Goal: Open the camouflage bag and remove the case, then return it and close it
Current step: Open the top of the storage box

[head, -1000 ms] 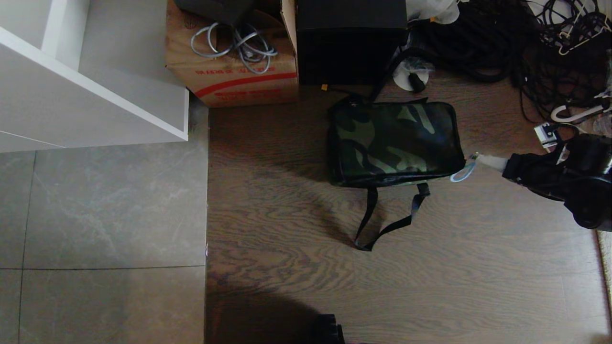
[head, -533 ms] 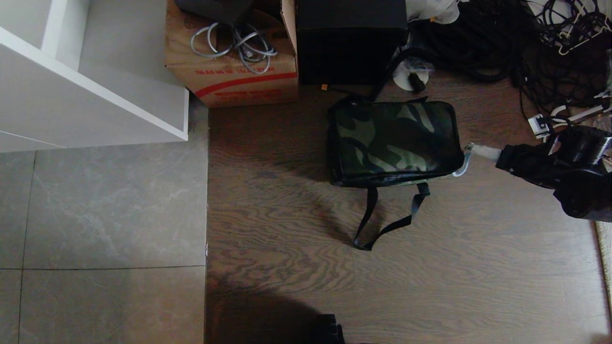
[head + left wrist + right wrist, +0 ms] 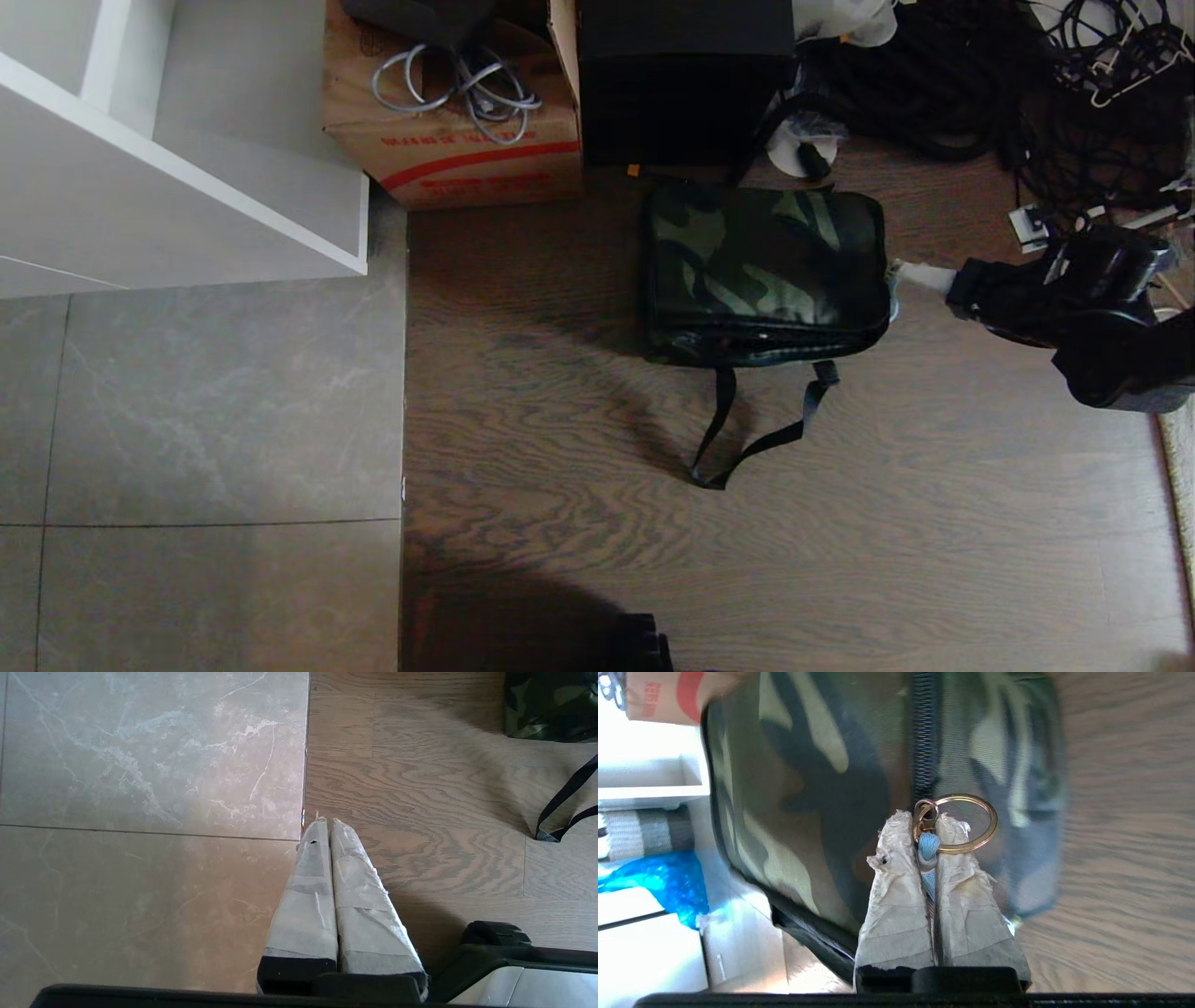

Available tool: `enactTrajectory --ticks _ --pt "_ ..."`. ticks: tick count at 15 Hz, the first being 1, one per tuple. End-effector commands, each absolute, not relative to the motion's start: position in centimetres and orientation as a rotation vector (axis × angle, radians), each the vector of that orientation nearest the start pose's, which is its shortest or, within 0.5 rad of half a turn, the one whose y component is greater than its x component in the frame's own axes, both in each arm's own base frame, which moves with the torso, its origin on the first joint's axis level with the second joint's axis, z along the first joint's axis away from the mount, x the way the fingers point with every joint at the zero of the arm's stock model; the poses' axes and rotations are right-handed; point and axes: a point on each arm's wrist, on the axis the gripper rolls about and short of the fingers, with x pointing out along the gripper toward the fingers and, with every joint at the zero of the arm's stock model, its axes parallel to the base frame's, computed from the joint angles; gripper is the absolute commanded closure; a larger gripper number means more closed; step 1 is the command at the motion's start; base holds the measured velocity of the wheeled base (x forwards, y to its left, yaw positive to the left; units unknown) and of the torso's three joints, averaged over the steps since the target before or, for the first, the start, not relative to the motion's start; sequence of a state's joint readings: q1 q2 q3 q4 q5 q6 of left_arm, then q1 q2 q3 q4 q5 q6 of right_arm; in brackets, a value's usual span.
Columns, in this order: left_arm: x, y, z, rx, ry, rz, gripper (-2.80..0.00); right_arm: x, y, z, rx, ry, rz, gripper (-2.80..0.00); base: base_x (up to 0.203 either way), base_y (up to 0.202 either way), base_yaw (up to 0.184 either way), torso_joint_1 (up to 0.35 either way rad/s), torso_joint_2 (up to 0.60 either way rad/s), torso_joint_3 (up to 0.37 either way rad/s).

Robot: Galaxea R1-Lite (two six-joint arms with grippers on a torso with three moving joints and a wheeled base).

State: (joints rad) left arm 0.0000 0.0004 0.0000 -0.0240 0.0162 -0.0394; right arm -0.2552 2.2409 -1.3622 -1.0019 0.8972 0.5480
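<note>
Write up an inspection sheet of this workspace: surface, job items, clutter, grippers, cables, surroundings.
Surface: wood-grain floor meeting grey tile on the robot's left.
Job's things: camouflage bag on the wood floor, shoulder strap trailing toward the robot; case not seen.
Clutter: cardboard box and tall black box behind the bag.
Grippers: right gripper shut on the blue cord at the gold ring of the zipper pull, at the bag's right end; left gripper shut, parked over the tile-wood seam.
Cables: grey coil on the cardboard box; black tangle far right.
Surroundings: white shelf unit at left.
</note>
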Motion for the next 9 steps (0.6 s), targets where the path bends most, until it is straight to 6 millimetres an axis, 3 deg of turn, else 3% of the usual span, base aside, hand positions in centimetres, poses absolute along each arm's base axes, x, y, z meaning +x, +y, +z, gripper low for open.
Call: enactTrajectory --ticks 1,9 --pt "-2.2 0.0 7.5 -0.04 -0.014 0.017 0.0 44.2 -9.3 16.2 0.449 0.061 0.669 0.0 0.0 0.0 0.0 0.0 0.0 0.0" --pt "-2.2 0.0 7.5 -0.04 -0.014 0.017 0.0 44.8 -10.6 16.9 0.426 0.024 0.66 0.0 0.0 0.0 0.0 0.0 0.0 0.0"
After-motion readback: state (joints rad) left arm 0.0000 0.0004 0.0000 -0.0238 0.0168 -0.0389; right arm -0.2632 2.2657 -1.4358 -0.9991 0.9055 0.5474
